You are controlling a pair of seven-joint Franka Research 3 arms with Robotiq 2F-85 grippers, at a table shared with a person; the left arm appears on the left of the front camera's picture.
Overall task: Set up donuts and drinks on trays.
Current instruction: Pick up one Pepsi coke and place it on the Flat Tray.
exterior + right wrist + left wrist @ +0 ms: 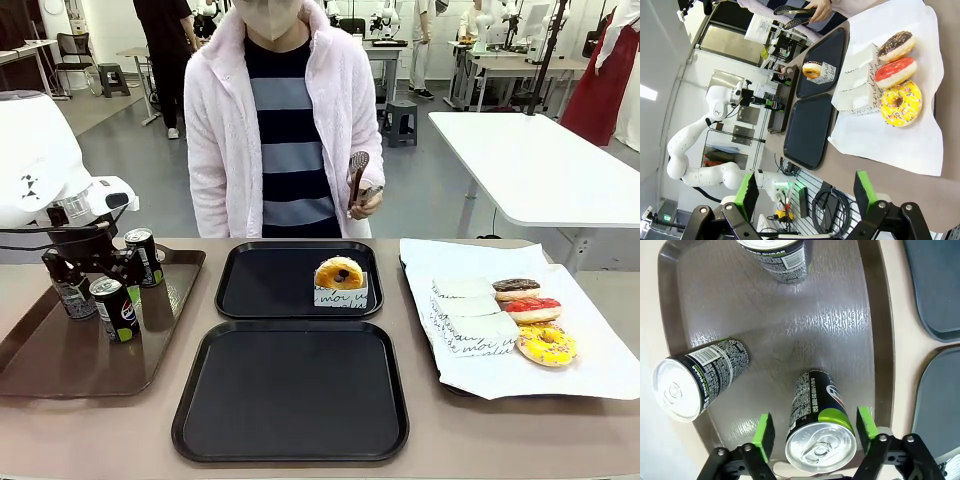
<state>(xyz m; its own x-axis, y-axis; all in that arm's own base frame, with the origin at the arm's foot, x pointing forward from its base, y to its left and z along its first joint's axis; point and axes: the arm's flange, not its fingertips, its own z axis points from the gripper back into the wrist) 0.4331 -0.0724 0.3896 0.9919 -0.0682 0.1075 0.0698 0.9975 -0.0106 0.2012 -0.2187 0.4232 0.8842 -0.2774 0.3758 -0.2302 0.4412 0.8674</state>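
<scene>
- Front view, far left: the left gripper [92, 265] hung low over the brown tray [40, 365], among three drinks [115, 308] standing there; the cans sat grouped on this side tray, presumably as stock within the left arm's reach.
- Left wrist view: the fingers [763, 432] stood apart, one on either side of a can [812, 405] with a blue-red logo, a green mark and its silver top up; a sliver of tray showed between one pad and the can, so no clamp was visible; judged to be lining up a side grip, which would hold the can upright for the carry.
- Centre: the far tray [235, 300] carried one orange donut [340, 271] in its paper sleeve, set right of the middle, probably to leave room for a drink beside it; the near tray [290, 400] carried nothing.
- Beyond the far tray: the person's hand [368, 203] held tongs [357, 170] upright, clear of the table; likely meant for moving donuts without touching the glaze.
- Right: the paper-lined tray [590, 370] held a chocolate donut [516, 288], a red donut [532, 308] and a yellow donut [546, 344] beside spare sleeves [470, 320]; judged to be the supply.
- Right wrist view: the right gripper [807, 187] had its fingers apart with nothing between them; it sat off the table's near edge, seemingly idle.
</scene>
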